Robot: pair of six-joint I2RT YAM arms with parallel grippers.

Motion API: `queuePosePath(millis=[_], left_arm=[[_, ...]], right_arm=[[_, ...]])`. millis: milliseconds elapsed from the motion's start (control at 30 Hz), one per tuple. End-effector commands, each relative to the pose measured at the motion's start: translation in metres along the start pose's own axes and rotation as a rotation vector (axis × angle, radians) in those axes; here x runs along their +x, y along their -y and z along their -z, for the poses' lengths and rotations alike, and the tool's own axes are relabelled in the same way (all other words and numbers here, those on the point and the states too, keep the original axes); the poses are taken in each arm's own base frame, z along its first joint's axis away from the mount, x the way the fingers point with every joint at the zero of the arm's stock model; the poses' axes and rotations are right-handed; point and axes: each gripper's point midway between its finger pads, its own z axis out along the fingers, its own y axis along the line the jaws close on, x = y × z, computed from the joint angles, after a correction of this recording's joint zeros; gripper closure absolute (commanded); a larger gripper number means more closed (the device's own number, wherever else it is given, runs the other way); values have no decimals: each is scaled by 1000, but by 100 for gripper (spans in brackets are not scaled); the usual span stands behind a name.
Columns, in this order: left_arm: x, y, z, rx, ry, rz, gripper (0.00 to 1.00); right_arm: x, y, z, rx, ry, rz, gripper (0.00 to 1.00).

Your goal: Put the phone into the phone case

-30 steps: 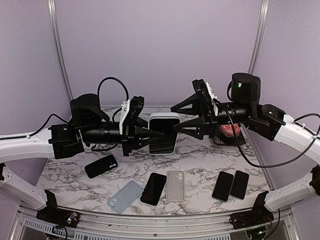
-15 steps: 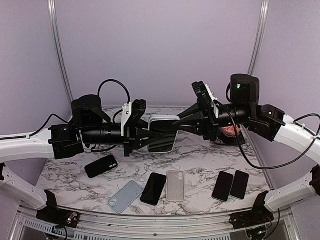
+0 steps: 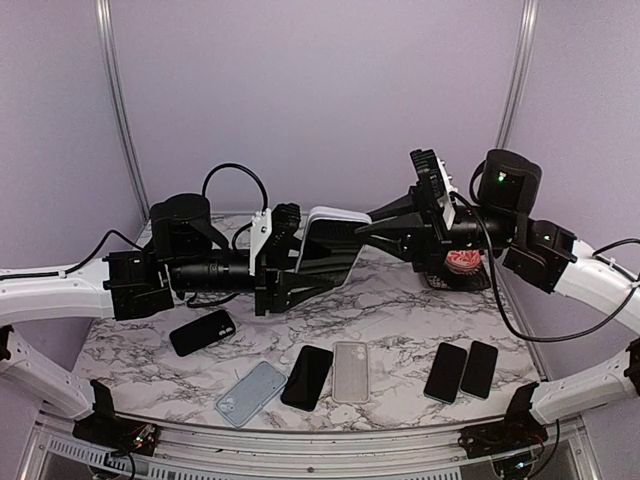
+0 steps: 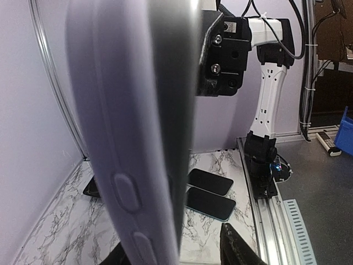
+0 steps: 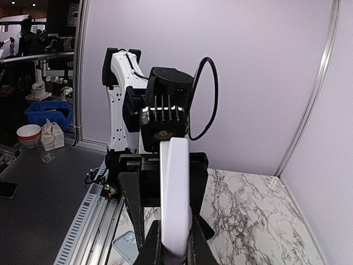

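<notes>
Two arms meet in mid-air above the marble surface [image 3: 400, 320], with the phone [image 3: 330, 250] in its white case [image 5: 175, 187] between them. The right fingers [image 3: 390, 222] are clenched on one side of it. The left fingers [image 3: 305, 285] stand spread apart around the other side, released.

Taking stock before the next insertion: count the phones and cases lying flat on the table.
6: black one left; blue case, black phone, clear case centre; blue-edged phone, dark phone right. The arms may hide more.
</notes>
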Motion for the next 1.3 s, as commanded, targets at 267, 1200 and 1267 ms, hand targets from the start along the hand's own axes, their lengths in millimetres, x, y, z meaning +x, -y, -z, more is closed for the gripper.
queuePosePath(millis=[267,1200,1267], left_arm=[[-9,-3,4,-52,44,-58,100],[62,-34,10,-248,-332,-242,100],[62,-34,10,-247,-331,-242,100]], right_arm=[[-22,-5,13,-4,69,113,100],[59,7,-34,-39,-310,245,52],[65,4,-35,-65,-336,242,65]])
